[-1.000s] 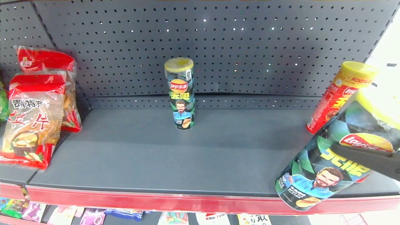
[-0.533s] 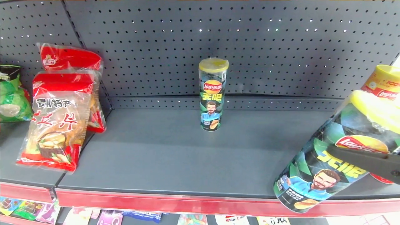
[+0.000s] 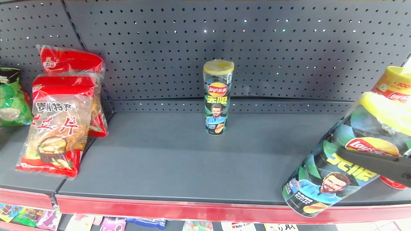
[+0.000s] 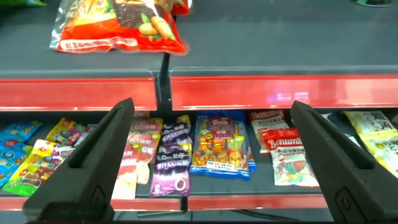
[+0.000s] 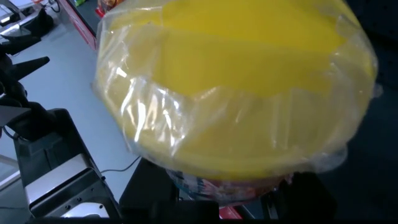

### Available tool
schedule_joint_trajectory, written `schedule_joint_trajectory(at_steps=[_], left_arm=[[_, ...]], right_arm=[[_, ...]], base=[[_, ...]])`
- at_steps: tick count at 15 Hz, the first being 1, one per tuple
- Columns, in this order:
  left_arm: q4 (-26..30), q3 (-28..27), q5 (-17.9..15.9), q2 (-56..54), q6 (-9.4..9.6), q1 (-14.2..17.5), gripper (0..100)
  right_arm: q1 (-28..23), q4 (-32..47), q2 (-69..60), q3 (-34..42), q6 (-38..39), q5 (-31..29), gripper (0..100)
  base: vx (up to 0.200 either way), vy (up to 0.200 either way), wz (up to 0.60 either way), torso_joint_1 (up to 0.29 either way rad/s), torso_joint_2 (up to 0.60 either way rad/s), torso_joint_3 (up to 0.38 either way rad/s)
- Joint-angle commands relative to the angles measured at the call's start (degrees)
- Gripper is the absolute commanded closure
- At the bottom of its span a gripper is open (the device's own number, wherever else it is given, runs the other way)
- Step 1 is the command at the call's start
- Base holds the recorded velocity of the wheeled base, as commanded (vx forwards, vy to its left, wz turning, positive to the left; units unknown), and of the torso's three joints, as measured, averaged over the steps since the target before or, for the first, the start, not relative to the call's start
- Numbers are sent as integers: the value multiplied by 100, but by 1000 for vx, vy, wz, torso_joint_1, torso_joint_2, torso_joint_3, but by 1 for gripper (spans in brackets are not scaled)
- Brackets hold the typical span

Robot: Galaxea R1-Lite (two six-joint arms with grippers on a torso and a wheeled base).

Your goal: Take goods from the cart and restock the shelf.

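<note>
A grey pegboard [image 3: 257,48] backs the dark shelf [image 3: 167,160] you are restocking, and one standing can [image 3: 218,96] at mid-shelf against that back wall is your reference for everything. Well to its right and much nearer the front, your right gripper [image 3: 369,160] is clamped across the held can [image 3: 334,173] of the same design. This can is tilted, its base over the red front lip [image 3: 192,208] and its yellow lid [image 5: 236,81] leaning up and away to the right. Whether the base touches the lip or hangs just clear of it I cannot tell from this angle.

Bring the can upright first, so the base goes down flat. Then carry it in over the lip and back toward the standing can's row. I'd set it just to the right of the standing can, apart enough not to nudge it.

Watch the red can [image 3: 391,86] right of the standing can and just behind your load; a wide swing of the lid could knock it. Let go only when the base sits fully on the shelf.

Your left gripper [image 4: 211,162] hangs spread and empty below the standing can's level, facing the sweets packets [image 4: 221,146] on the lower tier. The snack bags [image 3: 57,122] far to the left need no attention
</note>
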Motion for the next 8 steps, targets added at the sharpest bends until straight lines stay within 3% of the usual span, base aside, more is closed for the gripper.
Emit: schedule_joint_trajectory(at_steps=[1, 8], left_arm=[[0, 1, 1, 5, 7, 0, 0], [0, 1, 1, 5, -2, 0, 0]], right_arm=[[0, -1, -1, 2, -1, 1, 100], [0, -1, -62, 116, 7, 1, 100]], base=[[0, 0, 0, 0, 0, 0], [0, 0, 0, 0, 0, 0]])
